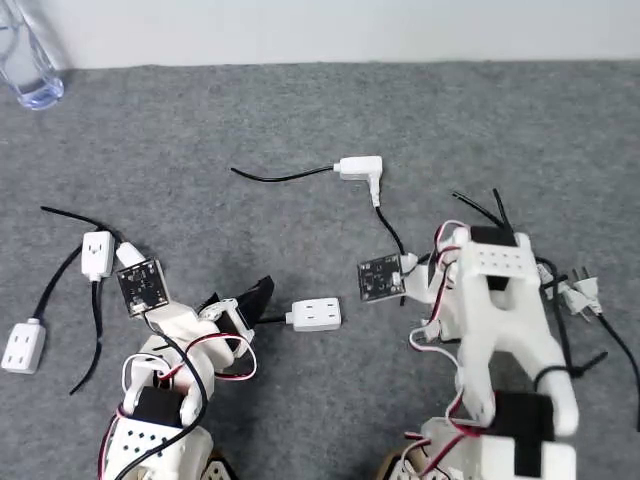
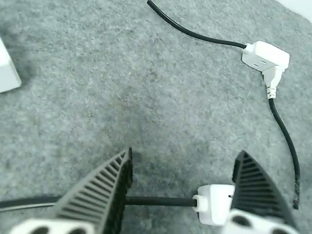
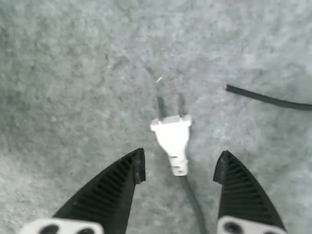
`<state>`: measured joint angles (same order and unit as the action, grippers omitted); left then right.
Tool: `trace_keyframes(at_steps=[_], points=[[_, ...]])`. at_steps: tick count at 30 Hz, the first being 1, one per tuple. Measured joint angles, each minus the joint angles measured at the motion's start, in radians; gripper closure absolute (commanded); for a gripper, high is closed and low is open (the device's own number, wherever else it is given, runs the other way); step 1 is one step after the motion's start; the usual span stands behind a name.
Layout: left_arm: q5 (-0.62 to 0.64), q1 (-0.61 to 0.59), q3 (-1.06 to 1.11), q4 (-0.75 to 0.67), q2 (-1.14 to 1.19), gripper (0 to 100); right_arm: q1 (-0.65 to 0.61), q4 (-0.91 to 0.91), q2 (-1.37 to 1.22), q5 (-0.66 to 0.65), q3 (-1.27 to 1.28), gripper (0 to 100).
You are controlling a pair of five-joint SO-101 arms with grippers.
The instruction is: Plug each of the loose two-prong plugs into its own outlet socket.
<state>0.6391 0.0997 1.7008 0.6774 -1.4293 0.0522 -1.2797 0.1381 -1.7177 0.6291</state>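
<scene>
Two-prong plug [image 3: 170, 134] lies flat and loose on the grey counter [image 1: 300, 110], prongs pointing away from the right claw [image 3: 181, 155]. Right claw is part open, one finger on each side of the plug's cord, and no contact shows. A black cable end [image 3: 253, 96] lies near the plug, apart from it.

High view: a white plug [image 1: 580, 292] with its cord sits at 3 o'clock on the counter, just beside the right arm [image 1: 500, 300]. Can't tell if it's the same plug.

Socket block [image 1: 315, 314] sits just off centre toward 6 o'clock, slots up and bare. Its cord runs toward 9 o'clock into the left claw [image 2: 185, 155]. Left claw is wide and spread along that cord right at the block's end. Can't tell whether it touches.

Mated socket [image 1: 358, 167] is at 12 o'clock from centre, with an angled plug [image 1: 375, 188] seated in it. That plug's cable trails toward 5 o'clock, to the right arm.

Second socket block [image 1: 97, 254] is at 9 o'clock and third socket block [image 1: 22, 347] at 8 o'clock by the edge, both on black cords.

Clear bottle [image 1: 30, 60] stands in the 10 o'clock corner.
</scene>
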Motion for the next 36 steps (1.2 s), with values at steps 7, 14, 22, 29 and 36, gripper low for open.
trace_keyframes(at_steps=[7,14,22,29,36], points=[[0.000,0.000,0.000,0.000,0.000,68,-0.002,-0.002,-0.140,-0.020,-0.040,78.0],[0.000,0.000,0.000,0.000,0.000,68,0.002,-0.006,-0.262,-0.058,-0.130,78.3],[0.000,0.000,0.000,0.000,0.000,68,0.005,-0.009,-0.315,-0.153,-0.181,89.5],[0.000,0.000,0.000,0.000,0.000,68,-0.005,0.000,-0.342,-0.175,-0.196,96.9],[0.000,0.000,0.000,0.000,0.000,68,-0.005,0.002,-0.342,-0.176,-0.196,99.0]])
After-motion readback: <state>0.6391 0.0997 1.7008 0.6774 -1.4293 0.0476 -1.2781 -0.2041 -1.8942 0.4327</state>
